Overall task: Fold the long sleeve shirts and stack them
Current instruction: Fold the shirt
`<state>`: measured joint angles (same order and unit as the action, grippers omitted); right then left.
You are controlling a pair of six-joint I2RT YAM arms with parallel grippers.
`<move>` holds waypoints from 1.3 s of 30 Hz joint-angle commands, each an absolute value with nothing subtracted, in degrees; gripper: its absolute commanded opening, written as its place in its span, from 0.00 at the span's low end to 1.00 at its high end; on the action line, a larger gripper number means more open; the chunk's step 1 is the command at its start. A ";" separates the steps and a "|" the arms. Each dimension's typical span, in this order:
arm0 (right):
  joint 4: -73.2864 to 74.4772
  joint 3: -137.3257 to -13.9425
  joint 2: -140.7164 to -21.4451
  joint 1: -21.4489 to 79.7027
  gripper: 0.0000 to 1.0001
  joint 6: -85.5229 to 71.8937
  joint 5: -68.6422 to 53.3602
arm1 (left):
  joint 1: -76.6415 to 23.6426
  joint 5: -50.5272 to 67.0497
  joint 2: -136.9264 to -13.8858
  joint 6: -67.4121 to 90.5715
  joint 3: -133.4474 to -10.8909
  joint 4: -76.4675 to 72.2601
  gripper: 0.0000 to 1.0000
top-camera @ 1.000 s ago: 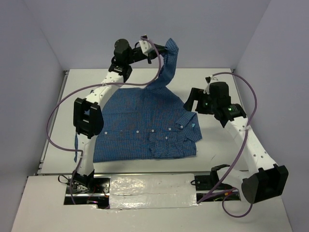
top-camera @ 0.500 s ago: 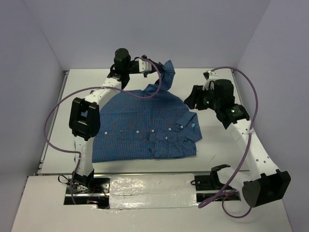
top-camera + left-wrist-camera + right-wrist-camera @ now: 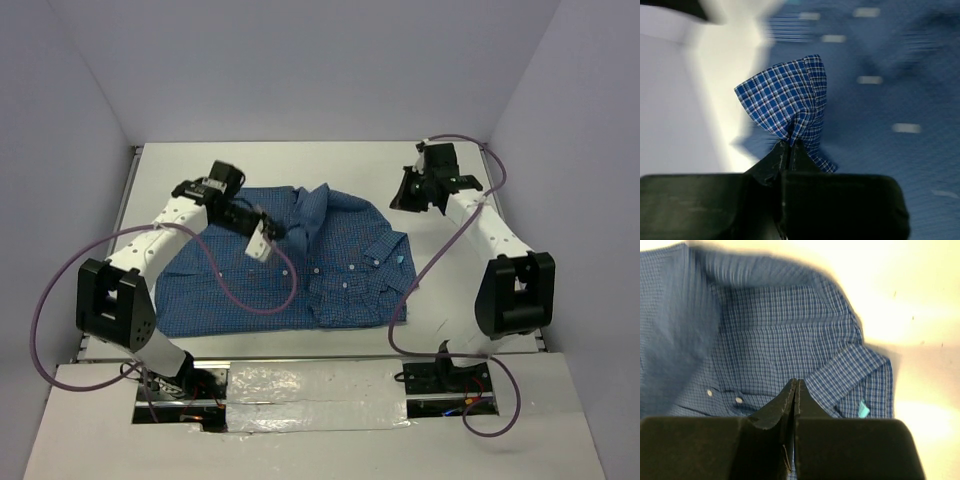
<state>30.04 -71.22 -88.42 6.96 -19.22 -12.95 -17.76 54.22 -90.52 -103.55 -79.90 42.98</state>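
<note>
Blue checked shirt (image 3: 230, 290) spread flat on white tabletop (image 3: 300, 160), row of white buttons (image 3: 285, 272) across its middle, collar (image 3: 385, 248) with teal tag (image 3: 863, 410) at shirt's right edge

Left jaws over shirt's middle, clamped tight on bunched fold of shirt's own cloth; fold stands up from tips

Right jaws just off shirt's far right corner, pressed together, nothing between them, facing collar
</note>
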 commanded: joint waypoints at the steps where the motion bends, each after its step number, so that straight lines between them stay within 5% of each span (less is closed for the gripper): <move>1: 26.64 -76.98 -90.34 7.65 0.01 -20.48 -13.71 | -16.70 48.19 -85.71 -141.65 -69.75 63.36 0.00; 6: 26.63 -81.82 -96.14 10.45 0.12 -20.21 -15.03 | -16.61 44.30 -78.23 -148.44 -59.59 60.47 0.00; 11: 29.18 -89.46 -104.58 13.09 0.52 -21.79 -15.38 | -16.61 43.07 -75.77 -148.19 -55.38 59.68 0.00; 15: 30.14 -94.73 -111.08 16.08 0.66 -23.20 -15.29 | -16.61 44.03 -73.83 -146.08 -53.09 56.44 0.00; 25: 39.62 -109.68 -123.30 23.28 0.69 -25.23 -7.04 | -16.44 42.80 -71.37 -138.35 -50.54 47.56 0.00; 33: 40.52 -103.54 -118.40 29.79 0.69 -25.30 2.02 | -16.44 43.68 -71.02 -138.86 -49.13 46.93 0.00; 39: 38.06 -99.41 -117.15 31.37 0.70 -29.87 -2.01 | -16.44 44.21 -71.63 -138.08 -49.48 46.49 0.00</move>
<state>38.83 -100.14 -121.05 31.33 -26.83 -1.83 -16.69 41.47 -72.23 -112.55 -49.19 46.19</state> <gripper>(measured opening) 0.697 0.034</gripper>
